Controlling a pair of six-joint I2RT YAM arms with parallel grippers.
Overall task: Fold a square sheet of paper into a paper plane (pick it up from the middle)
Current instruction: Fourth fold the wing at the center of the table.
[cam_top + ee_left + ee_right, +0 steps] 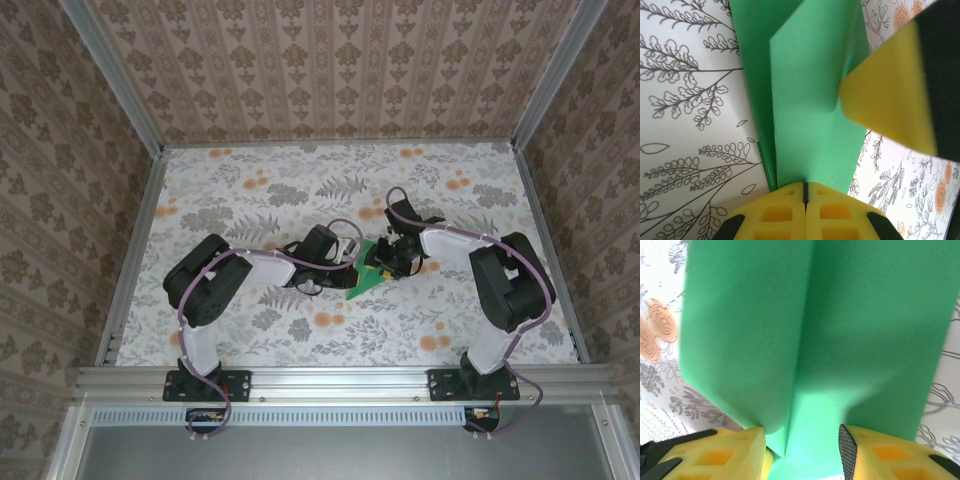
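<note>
The bright green paper plane (362,285) lies on the floral cloth at mid-table, folded, with its point toward the near left. My left gripper (352,262) meets it from the left. In the left wrist view the yellow jaws (805,187) are shut on the paper's near edge, and the green layers (805,100) rise ahead with a lengthwise crease. A yellow fingertip (885,95) of the right gripper presses on the paper from the right. My right gripper (390,262) is open; its fingers (802,450) stand either side of the raised centre fold (815,315).
The grey-and-orange floral cloth (300,190) covers the table. Aluminium rails (135,250) run along the left, right and near edges, and patterned walls (330,60) close in three sides. Both arms bend inward, close together over the paper.
</note>
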